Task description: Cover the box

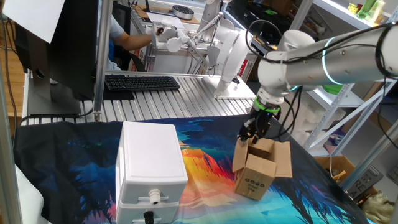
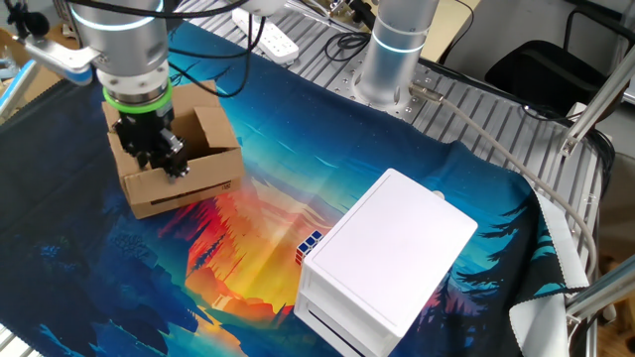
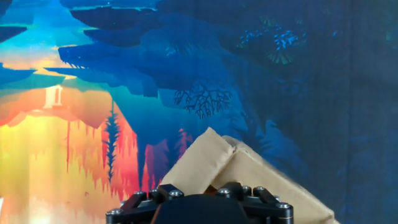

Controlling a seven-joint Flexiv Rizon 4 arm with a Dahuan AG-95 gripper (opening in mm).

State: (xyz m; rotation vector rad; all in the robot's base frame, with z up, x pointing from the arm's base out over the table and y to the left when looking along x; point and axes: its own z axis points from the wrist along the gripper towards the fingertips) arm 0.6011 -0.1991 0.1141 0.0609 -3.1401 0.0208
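Right now I have the black two-finger gripper (image 1: 251,132) down at the top of the small brown cardboard carton with open flaps and black printed marks (image 1: 259,169), which sits on the colourful printed cloth over the table (image 1: 74,155), toward the edge nearest the silver arm base (image 2: 389,55) in the other fixed view and well apart from the big white case. The fingers are a little over half open at the rim of one flap, but I cannot tell whether they are clenched on the cardboard or only pressing against it; the hand view shows just a folded brown flap below the gripper body. My judgement is that the step in hand is folding a flap inward, with the carton not yet covered, since two flaps stand outward at the sides. To do it well I would push the flap across and down in a shallow arc, keeping the force low, because a light carton like this will probably slide or tip on the cloth. The large white plastic box with a front connector (image 1: 151,167) lies toward the middle of the table and seems clear of my path. A small coloured cube (image 2: 309,246) rests just beside it, and a black keyboard (image 1: 142,82) sits at the far edge, neither in the way.
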